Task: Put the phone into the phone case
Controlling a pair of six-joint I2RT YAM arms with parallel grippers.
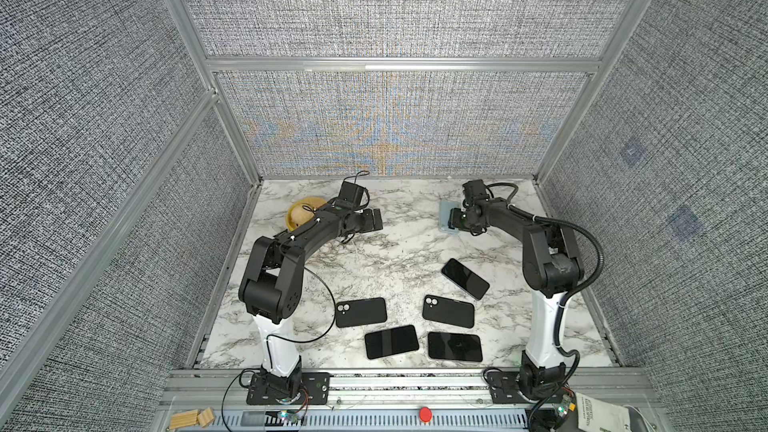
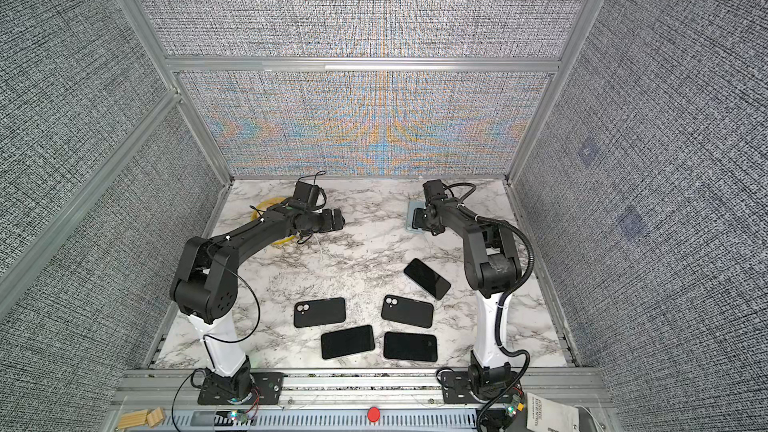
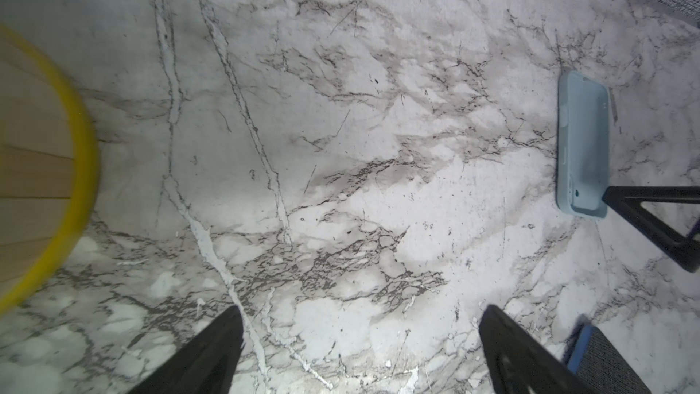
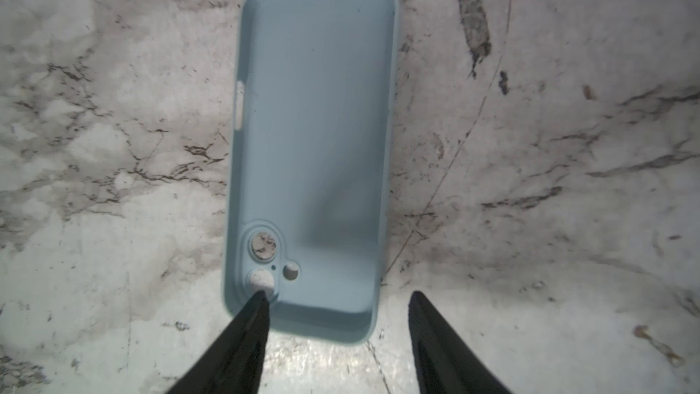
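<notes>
Phone case [image 4: 310,126], open side up on the counter [image 4: 530,145], far right; we judge it light and pliable, best pinched at the rim. Right hand [image 4: 339,293] straddles that rim, unclamped; left hand [image 3: 362,308] spread, empty.

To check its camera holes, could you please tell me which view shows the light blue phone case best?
The right wrist view: the light blue phone case lies large, open side up, holes clear. The left wrist view shows it small; in both top views the right arm partly hides it.
</notes>
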